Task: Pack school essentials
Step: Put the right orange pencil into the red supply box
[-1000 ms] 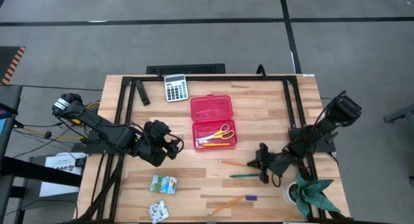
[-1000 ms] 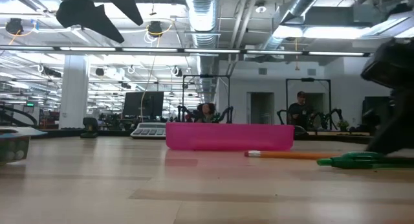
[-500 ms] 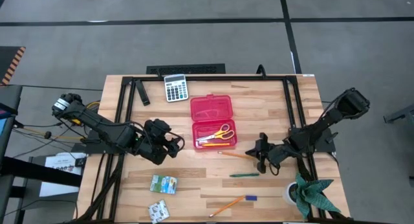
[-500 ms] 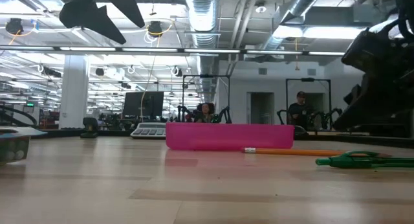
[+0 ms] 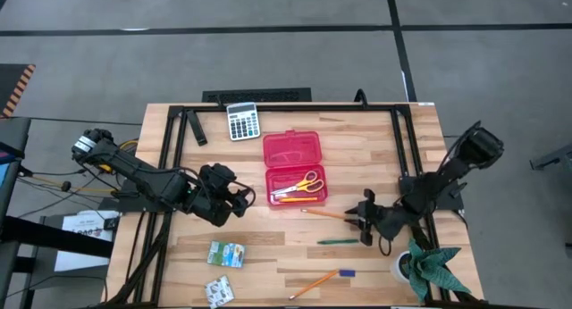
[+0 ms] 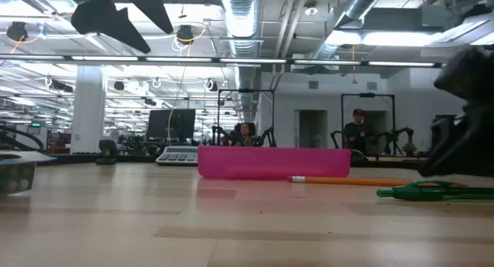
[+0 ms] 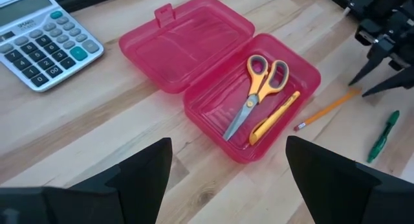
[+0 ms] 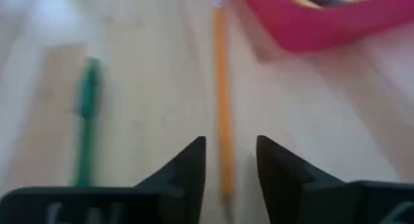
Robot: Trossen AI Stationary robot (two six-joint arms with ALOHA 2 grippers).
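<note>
The red case (image 5: 295, 166) lies open on the table, with yellow-handled scissors (image 7: 255, 88) and a yellow pen (image 7: 275, 116) in its tray. An orange pencil (image 5: 323, 214) lies on the wood to the right of the case's near edge. My right gripper (image 8: 229, 143) is open at its right end, one finger on each side and neither touching it. A green pen (image 5: 338, 241) lies nearer the front, beside it. Another orange pencil (image 5: 315, 281) with a small blue piece (image 5: 346, 272), and two printed packets (image 5: 225, 253) (image 5: 219, 291), lie near the front. My left gripper (image 5: 239, 202) waits open, left of the case.
A grey calculator (image 5: 241, 121) lies at the far edge, behind the case. A green potted plant (image 5: 429, 266) stands at the near right corner, close to my right arm. A black frame (image 5: 286, 106) runs along the table's far and side edges. People stand in the room beyond.
My right gripper rose and went toward the far edge, then came back down at the orange pencil's right end. The orange pencil has slid a little toward the far edge, closer to the red case. The green pen has stayed put.
</note>
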